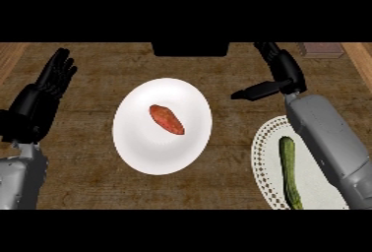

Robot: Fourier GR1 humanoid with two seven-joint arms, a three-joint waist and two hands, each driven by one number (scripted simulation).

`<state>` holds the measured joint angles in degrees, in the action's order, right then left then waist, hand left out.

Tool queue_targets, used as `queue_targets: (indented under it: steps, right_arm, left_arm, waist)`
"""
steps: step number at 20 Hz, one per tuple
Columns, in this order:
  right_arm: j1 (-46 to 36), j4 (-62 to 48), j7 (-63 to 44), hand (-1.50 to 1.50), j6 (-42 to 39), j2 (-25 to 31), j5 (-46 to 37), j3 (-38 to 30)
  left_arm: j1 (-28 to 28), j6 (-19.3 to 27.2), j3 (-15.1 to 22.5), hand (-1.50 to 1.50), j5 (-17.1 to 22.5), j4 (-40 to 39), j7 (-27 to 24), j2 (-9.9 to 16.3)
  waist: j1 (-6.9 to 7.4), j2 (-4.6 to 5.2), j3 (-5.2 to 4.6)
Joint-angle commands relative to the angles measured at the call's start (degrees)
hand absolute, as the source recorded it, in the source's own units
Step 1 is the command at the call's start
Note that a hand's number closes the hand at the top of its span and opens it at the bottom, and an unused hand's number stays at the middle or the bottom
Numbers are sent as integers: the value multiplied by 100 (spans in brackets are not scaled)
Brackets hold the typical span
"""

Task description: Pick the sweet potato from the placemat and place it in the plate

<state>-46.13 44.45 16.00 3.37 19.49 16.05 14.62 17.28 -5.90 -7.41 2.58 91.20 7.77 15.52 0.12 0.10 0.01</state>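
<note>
Wooden bench (87,187) carries a white plate (145,147) with the sweet potato (166,119) lying at its middle, well left of the right hand (280,74), whose fingers are straight and hold nothing. Below that hand, a cucumber (289,170) lies on the lace placemat (263,157). Left hand (44,93) rests open, fingers up.

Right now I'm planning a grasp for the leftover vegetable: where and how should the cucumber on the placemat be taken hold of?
Grip the cucumber around its middle, across its narrow width, coming from straight above. It lies flat and long on the placemat, running near to far, so thumb and fingers close on its left and right flanks. The right hand is probably the better one, since its forearm already lies just beside it.
</note>
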Motion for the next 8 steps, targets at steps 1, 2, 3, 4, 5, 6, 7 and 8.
queue_targets:
  steps: [1, 2, 3, 4, 5, 6, 7, 8]
  right_arm:
    - [396, 411, -67, -150, -362, 345, -112, -211]
    - [312, -33, 298, -150, -745, 559, -23, -407]
    - [379, -170, 498, -150, -683, 327, -200, -415]
    - [310, 91, 127, -150, -677, 411, -235, -476]
    - [151, -472, 600, -150, -1069, 739, -205, -586]
    - [23, -673, 690, -150, -1039, 667, -303, -684]
    - [292, -637, 1029, -150, -662, 483, -548, -586]
    - [332, -216, 661, -150, -706, 722, -474, -657]
  left_arm:
    - [-292, -174, -101, 0, 15, -91, -299, 41]
    - [-6, 110, 110, 0, -177, 134, 78, -107]
    - [-99, -55, -39, 0, 27, 279, 162, -9]
    - [-121, -22, 51, 0, -221, -173, -328, -103]
    - [-243, -282, -181, 0, 118, -8, -309, 99]
    - [-173, 11, 65, 0, -99, 133, -140, -185]
    - [-155, -61, 77, 0, -160, -34, -265, -138]
    - [-410, 120, 153, 0, -177, 497, -7, -286]
  waist:
    - [-16, -16, -2]
    - [5, -5, 1]
    - [26, -4, 0]
    - [0, -6, -2]
    - [53, 10, 0]
    - [53, 9, 1]
    - [37, 8, 1]
    - [21, -14, 0]
